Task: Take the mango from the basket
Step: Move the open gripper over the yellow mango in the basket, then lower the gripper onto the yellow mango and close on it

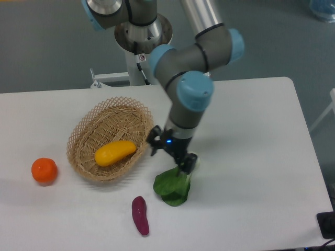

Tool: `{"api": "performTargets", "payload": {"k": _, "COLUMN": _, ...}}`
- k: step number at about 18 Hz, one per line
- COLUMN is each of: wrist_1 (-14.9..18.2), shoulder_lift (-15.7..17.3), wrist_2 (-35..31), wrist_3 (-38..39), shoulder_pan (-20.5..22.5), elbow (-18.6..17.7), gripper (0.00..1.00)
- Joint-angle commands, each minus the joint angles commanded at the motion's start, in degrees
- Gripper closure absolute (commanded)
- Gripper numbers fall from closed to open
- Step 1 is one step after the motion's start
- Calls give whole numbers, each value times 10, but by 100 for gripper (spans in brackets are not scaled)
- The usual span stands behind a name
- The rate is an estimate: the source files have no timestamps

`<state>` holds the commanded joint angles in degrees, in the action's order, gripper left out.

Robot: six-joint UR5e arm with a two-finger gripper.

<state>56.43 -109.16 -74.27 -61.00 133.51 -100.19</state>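
Basket [86, 137]: tan woven wicker, rough, matt, with an open lattice rim. Mango [114, 152]: smooth yellow-orange skin with a soft sheen. At nine o'clock from the basket, round orange fruit [44, 170]: bright, finely dimpled skin, slight gloss. At six o'clock, sweet potato [140, 215]: dull purple skin, matt. Leafy green [172, 189] at four o'clock of the basket: deep green leaf, smooth, faintly glossy. Table [251, 157]: white top, smooth, matt to satin finish. Arm [191, 78]: grey smooth tube sections, brushed metallic upper link, light blue glossy plastic joint caps. Gripper [184, 162]: black, matt, looks like plastic or coated metal; cannot tell which.
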Motion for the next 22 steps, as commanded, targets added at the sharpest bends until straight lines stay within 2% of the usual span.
{"api": "performTargets", "payload": {"k": 10, "wrist_1": -8, "shoulder_lift": 3, "wrist_2": -2, "wrist_3": 22, "shoulder_pan": -73, "elbow": -28, "gripper": 0}}
{"api": "performTargets", "payload": {"k": 15, "wrist_1": -9, "shoulder_lift": 8, "wrist_2": -3, "wrist_3": 22, "shoulder_pan": -93, "elbow": -48, "gripper": 0}}
{"api": "performTargets", "payload": {"k": 17, "wrist_1": -11, "shoulder_lift": 17, "wrist_2": -16, "wrist_3": 20, "shoulder_pan": -98, "elbow": -73, "gripper": 0}}
{"api": "performTargets", "payload": {"k": 22, "wrist_1": -14, "shoulder_lift": 11, "wrist_2": -37, "wrist_3": 24, "shoulder_pan": -111, "elbow": -78, "gripper": 0}}
